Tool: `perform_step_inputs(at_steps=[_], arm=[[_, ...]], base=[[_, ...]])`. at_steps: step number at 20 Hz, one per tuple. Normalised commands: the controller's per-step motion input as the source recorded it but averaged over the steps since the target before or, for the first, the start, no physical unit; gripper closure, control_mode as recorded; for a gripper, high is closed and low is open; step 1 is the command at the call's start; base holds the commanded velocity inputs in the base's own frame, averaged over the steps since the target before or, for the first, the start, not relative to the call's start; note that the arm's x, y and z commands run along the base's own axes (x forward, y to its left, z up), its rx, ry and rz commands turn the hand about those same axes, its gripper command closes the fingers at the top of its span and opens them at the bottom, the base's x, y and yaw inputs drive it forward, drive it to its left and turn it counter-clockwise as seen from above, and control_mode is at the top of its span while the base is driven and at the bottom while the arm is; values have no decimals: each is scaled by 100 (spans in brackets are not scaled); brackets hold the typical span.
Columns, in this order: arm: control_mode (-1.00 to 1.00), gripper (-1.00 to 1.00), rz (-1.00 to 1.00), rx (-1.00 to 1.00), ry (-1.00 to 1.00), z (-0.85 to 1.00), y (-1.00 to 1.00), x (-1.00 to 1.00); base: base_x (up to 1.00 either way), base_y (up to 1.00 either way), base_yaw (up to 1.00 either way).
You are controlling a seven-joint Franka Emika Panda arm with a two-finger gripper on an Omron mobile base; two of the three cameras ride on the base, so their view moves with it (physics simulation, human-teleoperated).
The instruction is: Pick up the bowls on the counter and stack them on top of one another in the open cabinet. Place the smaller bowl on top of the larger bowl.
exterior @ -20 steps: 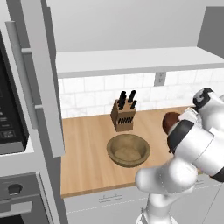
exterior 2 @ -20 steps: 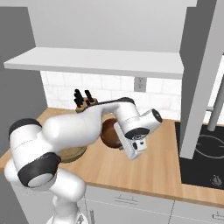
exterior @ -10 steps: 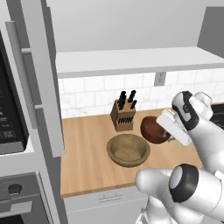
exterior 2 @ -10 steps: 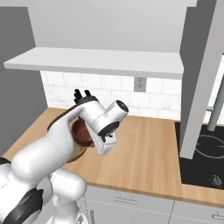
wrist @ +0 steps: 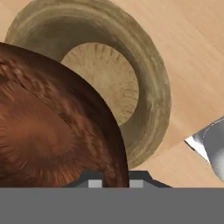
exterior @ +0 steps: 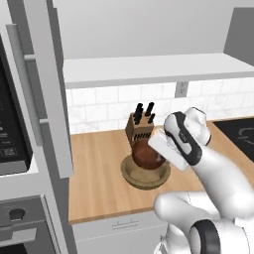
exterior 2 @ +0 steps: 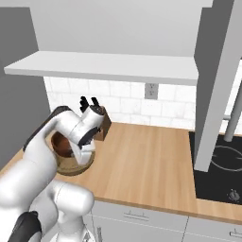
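Reddish smaller bowl (wrist: 48,131) hides claw (wrist: 113,181) tips

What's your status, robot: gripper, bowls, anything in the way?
Gripper shut on smaller bowl, held above larger bowl on counter. Knife block close behind.

1. I see the larger bowl (exterior: 145,175) on the counter (exterior: 101,168), just in front of the knife block (exterior: 138,130).
2. The smaller bowl (exterior: 147,154) sits directly above the larger bowl.
3. The open cabinet's shelf (exterior: 149,68) runs overhead.
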Motion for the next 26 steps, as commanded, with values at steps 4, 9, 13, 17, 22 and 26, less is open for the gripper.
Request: perform_step_inputs(at_steps=[4,9,13,17,22,26], arm=[[-100,100,0,-9,8,-34,59,42],[-100,100,0,-6,0,-46,5,51],[-100,100,2,0,0,-27,-10,38],[-100,100,1,0,6,-17,-6,19],[-100,100,0,-1,1,-2,0,-30],[-100,100,0,0,0,0,0,-34]], base=[[0,0,0],[0,0,0],[0,0,0],[0,0,0],[0,0,0],[0,0,0]])
